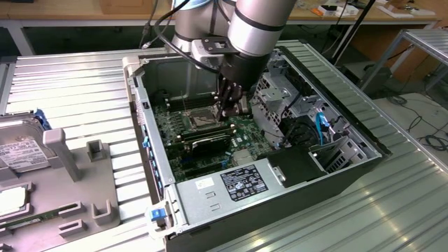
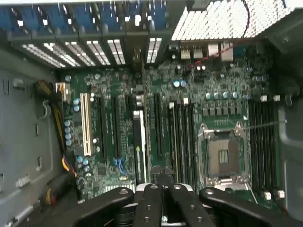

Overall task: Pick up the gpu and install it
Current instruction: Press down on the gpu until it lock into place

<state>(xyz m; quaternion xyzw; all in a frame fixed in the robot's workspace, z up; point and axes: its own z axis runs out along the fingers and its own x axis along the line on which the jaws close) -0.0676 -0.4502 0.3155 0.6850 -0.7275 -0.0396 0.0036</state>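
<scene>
The gpu (image 1: 207,143) stands on edge in a motherboard slot inside the open computer case (image 1: 150,157), its black cooler facing the power supply. In the wrist view the gpu (image 2: 138,146) is a thin dark strip with a pale edge, among the long expansion slots. My gripper (image 1: 232,112) hangs inside the case just above the board, beside the CPU socket (image 1: 203,119) and a little beyond the card's end. In the wrist view my gripper (image 2: 164,178) has its fingers (image 2: 152,201) pressed together with nothing between them, apart from the card.
The drive cage (image 1: 280,97) and cables (image 1: 320,126) crowd the case on the exterior view's right. The power supply (image 1: 234,184) fills the near end. A grey fixture (image 1: 66,157) on the exterior view's left holds a hard drive (image 1: 18,153).
</scene>
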